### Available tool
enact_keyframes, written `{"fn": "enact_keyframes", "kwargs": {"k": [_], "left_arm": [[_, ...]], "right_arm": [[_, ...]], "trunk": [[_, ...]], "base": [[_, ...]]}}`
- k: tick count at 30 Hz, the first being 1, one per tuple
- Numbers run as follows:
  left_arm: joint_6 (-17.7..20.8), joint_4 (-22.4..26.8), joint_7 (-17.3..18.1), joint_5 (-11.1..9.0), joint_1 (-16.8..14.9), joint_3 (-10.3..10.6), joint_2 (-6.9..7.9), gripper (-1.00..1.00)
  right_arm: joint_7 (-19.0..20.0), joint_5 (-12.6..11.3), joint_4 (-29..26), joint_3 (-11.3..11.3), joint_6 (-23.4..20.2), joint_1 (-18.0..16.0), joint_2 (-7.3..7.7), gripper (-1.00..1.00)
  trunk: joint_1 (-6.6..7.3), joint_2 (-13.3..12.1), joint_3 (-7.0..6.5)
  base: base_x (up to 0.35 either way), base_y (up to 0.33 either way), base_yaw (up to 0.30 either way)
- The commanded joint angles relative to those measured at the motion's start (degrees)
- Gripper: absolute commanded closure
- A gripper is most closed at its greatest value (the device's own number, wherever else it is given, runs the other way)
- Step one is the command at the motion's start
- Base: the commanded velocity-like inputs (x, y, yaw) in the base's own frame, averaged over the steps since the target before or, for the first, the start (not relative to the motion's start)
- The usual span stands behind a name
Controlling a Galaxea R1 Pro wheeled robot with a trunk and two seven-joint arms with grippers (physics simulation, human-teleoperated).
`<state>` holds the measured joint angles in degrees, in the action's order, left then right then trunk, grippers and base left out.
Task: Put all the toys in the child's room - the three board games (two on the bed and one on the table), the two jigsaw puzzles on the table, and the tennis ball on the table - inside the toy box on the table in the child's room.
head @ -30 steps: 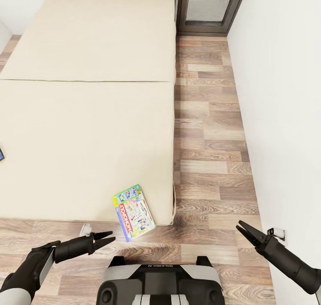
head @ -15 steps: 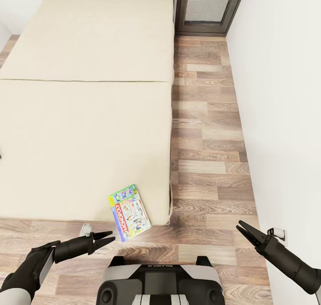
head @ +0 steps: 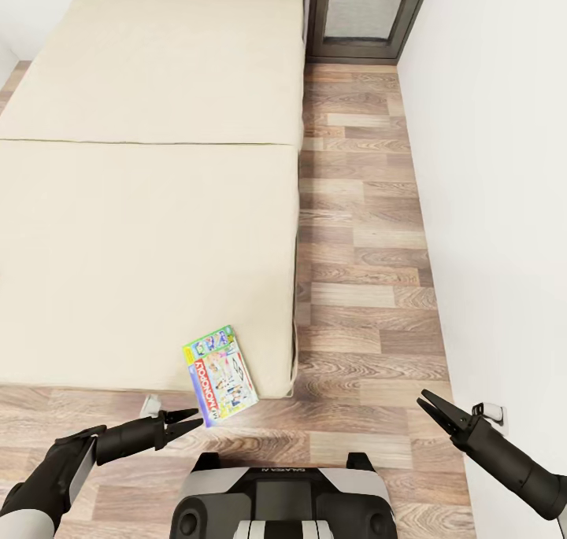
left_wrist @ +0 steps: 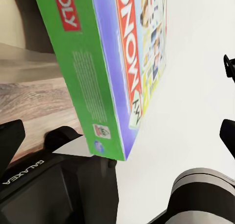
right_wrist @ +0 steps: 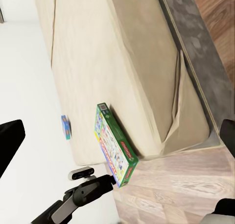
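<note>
As I rolled rightward, the flat green Monopoly board game [head: 220, 374], overhanging the cream bed's [head: 150, 208] corner, drew nearer my empty, wide-open left jaws [head: 191, 422]; right jaws [head: 426, 406] likewise empty.

The whole head view has slid leftward across the last second, so the camera has turned or rolled. The bed [head: 150, 208] and the game box [head: 220, 374] at its near corner now sit further left, and the small dark object at the left edge is gone.
</note>
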<state>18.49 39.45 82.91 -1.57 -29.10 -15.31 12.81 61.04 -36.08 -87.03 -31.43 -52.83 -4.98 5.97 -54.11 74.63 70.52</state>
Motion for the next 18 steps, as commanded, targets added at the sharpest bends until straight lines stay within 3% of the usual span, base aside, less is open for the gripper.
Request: {"fn": "enact_keyframes", "kwargs": {"k": [1,18], "left_arm": [[0.6,0.02,0.22,-0.05,0.0,-0.07,-0.01,-1.0],[0.66,0.02,0.23,-0.03,0.0,-0.12,-0.03,-1.0]], "right_arm": [[0.14,-0.04,0.02,-0.04,-0.25,-0.03,0.0,-1.0],[0.17,-0.04,0.02,-0.04,-0.25,-0.03,0.0,-1.0]], "trunk": [[0.0,0.02,0.02],[0.0,0.02,0.02]], "base": [[0.0,-0.109,0.0],[0.0,-0.027,0.0]]}}
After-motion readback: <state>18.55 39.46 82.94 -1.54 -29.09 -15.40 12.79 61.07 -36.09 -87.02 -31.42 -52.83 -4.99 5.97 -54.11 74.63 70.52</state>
